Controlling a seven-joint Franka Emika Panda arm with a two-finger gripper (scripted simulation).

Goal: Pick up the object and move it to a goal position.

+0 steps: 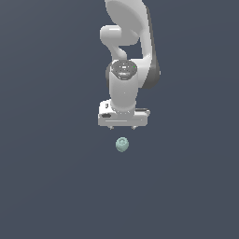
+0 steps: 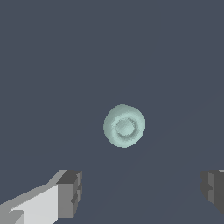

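Observation:
The object (image 1: 122,144) is a small pale teal-green roundish blob with a ringed top, lying on the dark grey-blue surface. In the exterior view my white gripper (image 1: 122,127) hangs just above and behind it, fingers pointing down, not touching it. In the wrist view the object (image 2: 124,126) sits apart from my gripper (image 2: 142,192). One dark finger pad (image 2: 70,192) and the other (image 2: 213,190) stand far apart with nothing between them. The gripper is open and empty.
The flat dark grey-blue surface (image 1: 51,177) fills both views. The white arm (image 1: 128,42) rises above the gripper toward the top of the exterior view. No other objects show.

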